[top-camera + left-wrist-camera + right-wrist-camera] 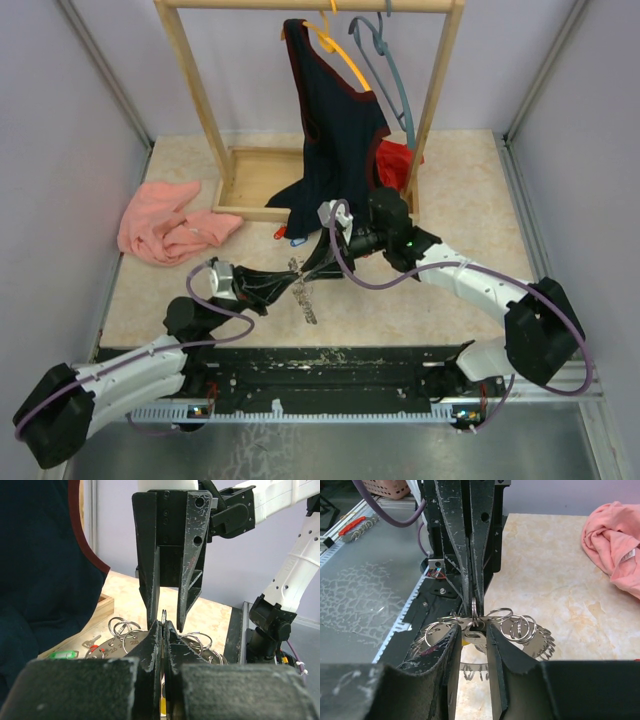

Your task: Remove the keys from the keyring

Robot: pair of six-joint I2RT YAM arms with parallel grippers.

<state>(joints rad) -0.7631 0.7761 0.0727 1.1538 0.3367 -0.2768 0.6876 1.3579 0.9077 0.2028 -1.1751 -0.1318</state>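
The keyring [305,295] is a flat grey disc [117,647] with stamped numbers and many small split rings round its rim [540,642]. My left gripper [163,625] is shut on one upright split ring [474,607] and holds the keyring off the table [293,278]. My right gripper [474,627] comes from the opposite side [312,268]. Its jaws stand narrowly apart on either side of a silver key with a yellow tag [474,639] that hangs from that ring. Its fingers [192,555] flank the same ring. A red-tagged key [280,232] and a blue-tagged key [298,241] lie on the table.
A wooden rack [195,100] stands at the back with a dark garment [335,130] and orange and blue-grey hangers. A red cloth [395,158] lies at its base. A pink cloth [170,225] lies at the left. A black rail [300,365] runs along the near edge.
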